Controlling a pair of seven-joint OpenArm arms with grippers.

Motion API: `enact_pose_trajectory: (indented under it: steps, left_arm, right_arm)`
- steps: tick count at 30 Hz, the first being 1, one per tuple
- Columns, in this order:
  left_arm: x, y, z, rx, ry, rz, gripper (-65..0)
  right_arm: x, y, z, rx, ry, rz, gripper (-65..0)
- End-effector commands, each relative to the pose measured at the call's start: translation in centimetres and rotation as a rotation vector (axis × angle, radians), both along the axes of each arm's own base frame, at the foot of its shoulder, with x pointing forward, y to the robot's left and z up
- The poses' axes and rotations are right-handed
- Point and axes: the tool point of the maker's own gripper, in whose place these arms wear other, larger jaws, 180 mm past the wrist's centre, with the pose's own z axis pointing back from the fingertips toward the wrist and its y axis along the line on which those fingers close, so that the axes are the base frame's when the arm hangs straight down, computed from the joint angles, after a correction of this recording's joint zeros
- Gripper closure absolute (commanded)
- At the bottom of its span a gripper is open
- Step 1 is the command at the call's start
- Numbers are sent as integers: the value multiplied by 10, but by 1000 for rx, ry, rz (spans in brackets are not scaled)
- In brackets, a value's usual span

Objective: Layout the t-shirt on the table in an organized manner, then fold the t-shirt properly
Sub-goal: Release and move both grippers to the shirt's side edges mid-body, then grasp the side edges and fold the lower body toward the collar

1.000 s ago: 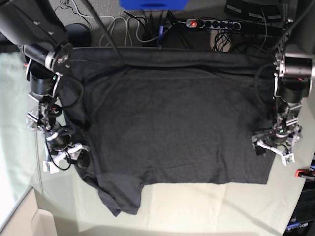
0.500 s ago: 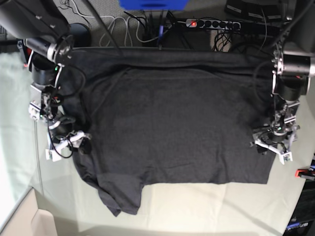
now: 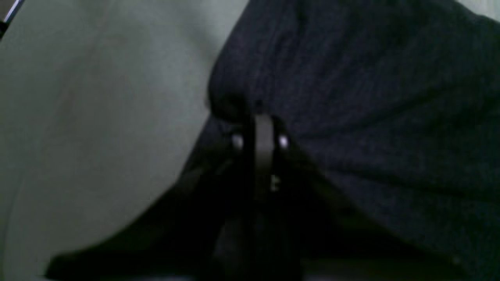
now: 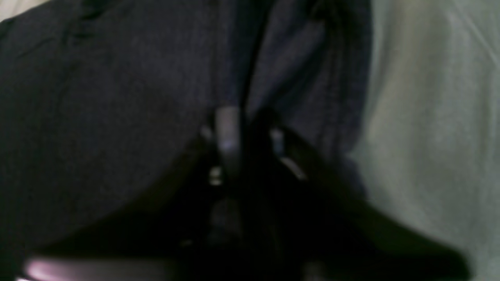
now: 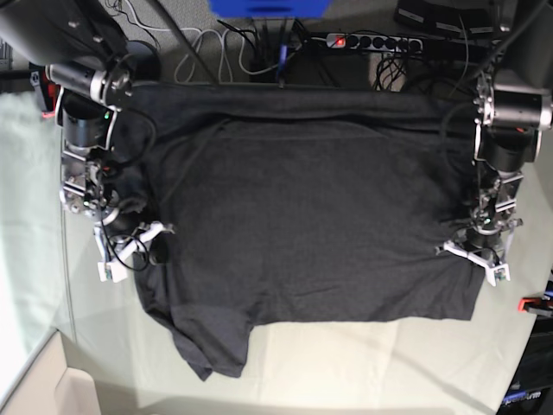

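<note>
The dark charcoal t-shirt [image 5: 302, 216] lies spread flat on the pale grey-green table [image 5: 363, 363], plain side up; no print shows. One sleeve [image 5: 212, 341] sticks out at the near left. My left gripper [image 5: 473, 257] is at the shirt's right edge; in the left wrist view it [image 3: 259, 117] is shut on a bunched fold of the t-shirt [image 3: 371, 97]. My right gripper [image 5: 134, 246] is at the shirt's left edge; in the right wrist view it [image 4: 244, 113] is closing on the t-shirt [image 4: 97, 97]. The table cloth shows beside both [image 3: 97, 97] [image 4: 429, 117].
A power strip [image 5: 371, 41] and loose cables [image 5: 216, 43] lie beyond the table's far edge, by a blue object [image 5: 268, 7]. A red clamp [image 5: 529, 304] sits at the right table edge. The shirt's far edge hangs at the table's back edge.
My right gripper has moved inward along the shirt's left edge. My left gripper has shifted slightly inward at the right edge.
</note>
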Motion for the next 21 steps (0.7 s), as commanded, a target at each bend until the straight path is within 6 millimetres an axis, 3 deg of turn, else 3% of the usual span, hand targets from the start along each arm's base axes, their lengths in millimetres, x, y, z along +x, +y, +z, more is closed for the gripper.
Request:
enact_pose_trajectory:
  steps: [1, 5, 9, 15, 18, 21]
  left_arm:
    - [-1, 13, 4, 17, 18, 25, -10]
    - [1, 13, 7, 14, 7, 28, 0]
    - [10, 2, 22, 26, -61, -20, 0]
    - [17, -19, 56, 55, -189, -107, 0]
    - [12, -24, 55, 48, -176, -121, 0]
    - [6, -10, 59, 15, -171, -67, 0]
  right_arm:
    - [11, -2, 12, -7, -28, 15, -13]
    - [14, -5, 16, -10, -45, 7, 0]
    - [16, -18, 34, -63, -108, -1, 0]
    - [15, -22, 64, -93, -213, -20, 0]
    - [8, -26, 69, -96, -234, -32, 0]
    - [0, -28, 70, -115, -238, -29, 0]
